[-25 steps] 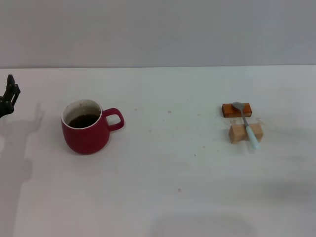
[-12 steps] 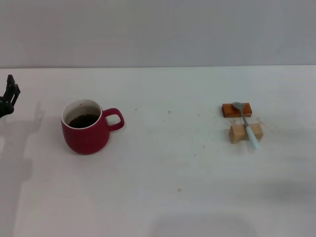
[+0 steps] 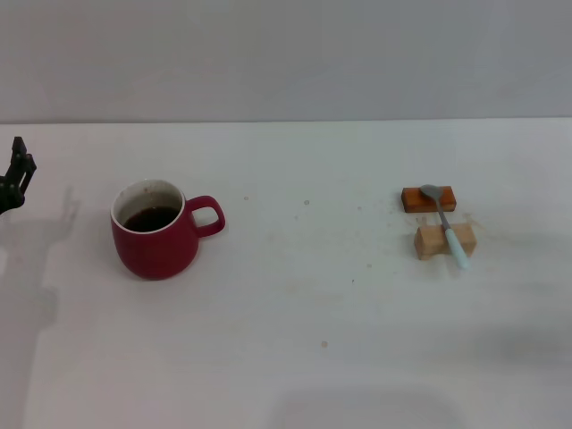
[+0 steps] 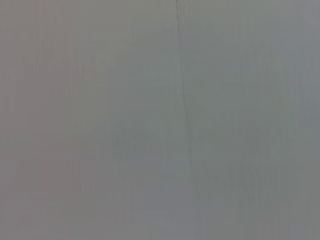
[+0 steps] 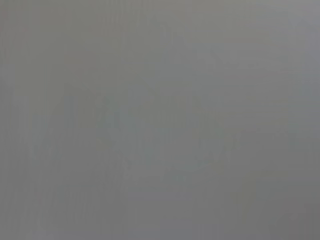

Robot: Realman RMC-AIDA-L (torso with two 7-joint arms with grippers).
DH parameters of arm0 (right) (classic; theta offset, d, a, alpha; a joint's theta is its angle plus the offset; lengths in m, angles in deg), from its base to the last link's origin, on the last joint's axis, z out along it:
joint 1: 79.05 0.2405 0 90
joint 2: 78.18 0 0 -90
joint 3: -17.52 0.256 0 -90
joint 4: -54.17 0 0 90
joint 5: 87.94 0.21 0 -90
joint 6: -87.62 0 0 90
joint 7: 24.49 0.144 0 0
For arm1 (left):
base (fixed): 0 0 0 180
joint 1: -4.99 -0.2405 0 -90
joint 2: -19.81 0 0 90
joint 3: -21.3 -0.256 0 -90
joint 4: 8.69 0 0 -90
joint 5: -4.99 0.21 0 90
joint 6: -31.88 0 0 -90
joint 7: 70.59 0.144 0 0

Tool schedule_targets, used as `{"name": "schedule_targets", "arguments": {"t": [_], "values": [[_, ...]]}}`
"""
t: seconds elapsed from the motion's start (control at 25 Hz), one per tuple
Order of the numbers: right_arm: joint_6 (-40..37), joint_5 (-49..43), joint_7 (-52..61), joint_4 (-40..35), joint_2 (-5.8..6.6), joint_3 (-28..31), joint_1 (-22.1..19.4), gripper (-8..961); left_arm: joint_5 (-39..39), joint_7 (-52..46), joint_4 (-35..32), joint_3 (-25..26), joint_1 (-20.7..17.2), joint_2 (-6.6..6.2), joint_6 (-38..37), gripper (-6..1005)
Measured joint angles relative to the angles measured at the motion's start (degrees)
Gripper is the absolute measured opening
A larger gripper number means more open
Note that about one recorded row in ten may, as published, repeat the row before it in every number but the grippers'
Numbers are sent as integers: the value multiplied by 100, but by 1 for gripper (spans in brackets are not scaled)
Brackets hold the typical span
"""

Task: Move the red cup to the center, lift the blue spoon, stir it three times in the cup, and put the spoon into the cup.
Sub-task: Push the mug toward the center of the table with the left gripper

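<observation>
Only the left gripper [image 3: 18,170] is showing in the head view, sitting at the far nine-o'clock edge as a small dark shape pointing toward twelve o'clock. The arm behind it is lying outside the view. The right arm and its gripper are showing in no view; both wrist cameras are looking at a plain grey surface.

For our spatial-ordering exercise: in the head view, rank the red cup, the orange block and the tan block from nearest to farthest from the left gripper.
From the left gripper at the left edge:
1. red cup, left side.
2-3. orange block and tan block, far right; too close to call.
</observation>
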Motion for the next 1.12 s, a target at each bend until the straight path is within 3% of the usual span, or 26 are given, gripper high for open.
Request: {"name": "schedule_targets", "arguments": {"t": [1.12], "values": [[0,0,0,0,10,0,39,811,0,0,32,0,0,0,-7,839]]}}
